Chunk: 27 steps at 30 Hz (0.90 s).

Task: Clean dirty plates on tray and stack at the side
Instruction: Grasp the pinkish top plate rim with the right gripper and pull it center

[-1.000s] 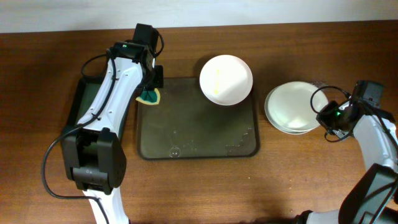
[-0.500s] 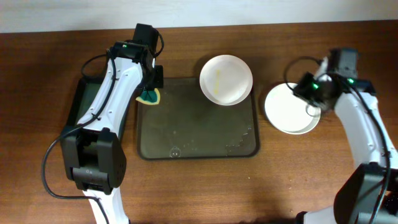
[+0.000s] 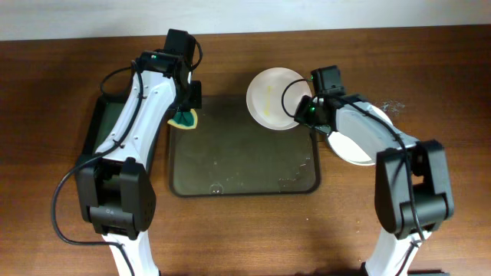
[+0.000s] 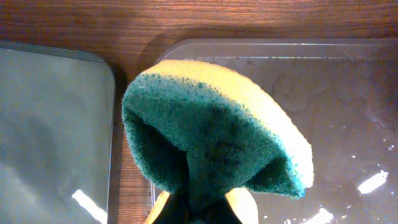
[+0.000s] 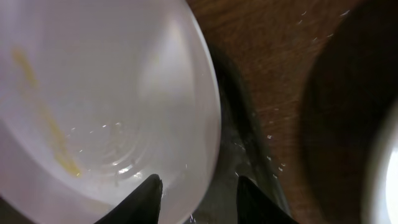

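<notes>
**Right jaws part-open astride the plate rim; left jaws pinch the sponge**

One dirty plate (image 3: 278, 98) sits at the far right corner of the tray (image 3: 238, 153), its far edge overhanging the tray's rim. A yellowish streak runs down the inside, plain in the right wrist view (image 5: 93, 99). That view crops the plate at the left and bottom. The dark shape and pale patch at its right edge are too blurred to name.

The right gripper (image 3: 307, 113) is at the plate's right rim. Seen from the wrist, the right gripper (image 5: 202, 199) has its jaws part-way open, one finger over the inside of the plate and the other outside it. There is a gap on both sides of the rim, and I cannot tell whether either finger touches it.

Right of the tray, a stack of plates (image 3: 353, 153) rests on the table (image 3: 61, 230), largely covered by the right arm, so its count is unclear.

At the tray's far left corner, the left gripper (image 3: 184, 115) is closed on a green and yellow sponge (image 4: 211, 130), which is folded into an arch. The fingers are almost wholly hidden beneath it. Water streaks the tray's surface (image 4: 336, 124).

Just left of the tray lies a black tray (image 3: 111, 126), partly under the left arm.
</notes>
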Each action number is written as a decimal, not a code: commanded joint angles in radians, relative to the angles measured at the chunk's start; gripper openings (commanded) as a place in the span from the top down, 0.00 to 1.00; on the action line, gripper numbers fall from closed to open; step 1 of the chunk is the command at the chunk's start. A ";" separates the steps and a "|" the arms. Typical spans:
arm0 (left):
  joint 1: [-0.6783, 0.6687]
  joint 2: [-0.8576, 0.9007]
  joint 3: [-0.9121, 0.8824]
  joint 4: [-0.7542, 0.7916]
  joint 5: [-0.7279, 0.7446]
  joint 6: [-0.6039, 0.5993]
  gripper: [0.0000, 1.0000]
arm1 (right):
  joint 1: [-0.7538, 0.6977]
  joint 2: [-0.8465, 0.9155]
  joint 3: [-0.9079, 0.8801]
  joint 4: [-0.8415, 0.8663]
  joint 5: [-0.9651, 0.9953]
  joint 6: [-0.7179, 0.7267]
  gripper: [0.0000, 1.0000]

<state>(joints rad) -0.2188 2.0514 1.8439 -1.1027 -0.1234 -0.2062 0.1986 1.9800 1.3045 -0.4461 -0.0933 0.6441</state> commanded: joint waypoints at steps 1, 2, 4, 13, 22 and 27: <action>-0.003 -0.004 0.004 0.002 0.003 -0.002 1.00 | 0.027 0.039 0.008 0.016 0.020 0.027 0.60; -0.003 -0.004 0.004 0.002 0.003 -0.002 1.00 | 0.037 0.049 0.008 0.015 0.020 0.026 0.60; -0.003 -0.004 0.004 0.002 0.003 -0.002 1.00 | 0.051 0.062 0.008 0.004 0.020 0.027 0.60; -0.003 -0.004 0.004 0.002 0.003 -0.002 1.00 | 0.138 0.051 0.009 -0.193 -0.164 -0.039 0.67; -0.003 -0.004 0.004 0.002 0.003 -0.002 1.00 | 0.198 -0.095 0.111 -0.463 -0.092 -0.196 0.60; -0.003 -0.004 0.004 0.002 0.003 -0.002 1.00 | 0.198 -0.078 0.124 -0.368 0.123 -0.401 0.44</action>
<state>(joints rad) -0.2188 2.0514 1.8439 -1.1027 -0.1234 -0.2062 0.4000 1.9045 1.4139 -0.8421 -0.1127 0.3916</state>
